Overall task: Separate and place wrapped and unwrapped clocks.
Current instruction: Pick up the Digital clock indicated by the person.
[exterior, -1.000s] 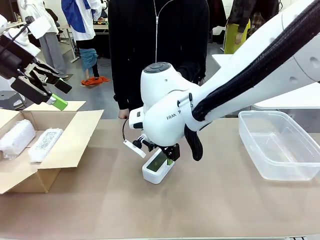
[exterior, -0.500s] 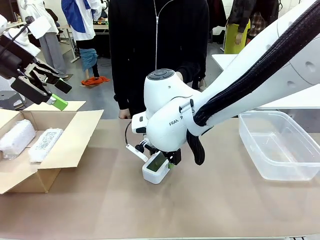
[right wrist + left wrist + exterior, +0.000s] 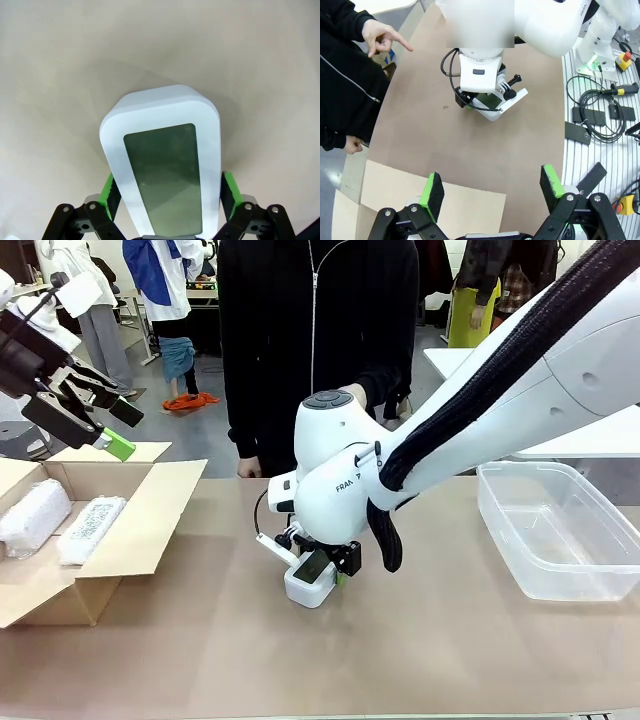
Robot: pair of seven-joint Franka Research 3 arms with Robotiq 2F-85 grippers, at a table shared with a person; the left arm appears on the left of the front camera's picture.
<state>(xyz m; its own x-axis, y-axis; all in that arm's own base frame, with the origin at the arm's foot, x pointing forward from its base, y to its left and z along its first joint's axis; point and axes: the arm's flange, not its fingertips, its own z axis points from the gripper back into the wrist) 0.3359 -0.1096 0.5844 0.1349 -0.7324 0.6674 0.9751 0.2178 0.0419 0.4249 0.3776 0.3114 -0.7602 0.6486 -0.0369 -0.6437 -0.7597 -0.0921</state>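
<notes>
Brown table (image 3: 450,640): bare around mid-table white clock (image 3: 308,583); cardboard box (image 3: 140,525) with two wrapped bundles (image 3: 62,518) left, clear tub (image 3: 560,530) right. Right gripper (image 3: 167,192) straddles clock, pads flanking its sides, contact unclear. Left gripper (image 3: 492,187) spread wide, holding nothing, above box.

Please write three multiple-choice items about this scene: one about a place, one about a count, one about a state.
1. Where does the bare white clock lie?
A. in the cardboard box
B. on the table
C. in the plastic tub

2. How many wrapped bundles lie in the cardboard box?
A. one
B. two
C. three

3. How does the left end effector stand?
A. open, holding nothing
B. shut on a bundle
C. shut on the clock

Answers:
1 B, the clock rests on the table, with the right end effector around it.
2 B, two wrapped bundles lie side by side.
3 A, its pads are wide apart above the box.
</notes>
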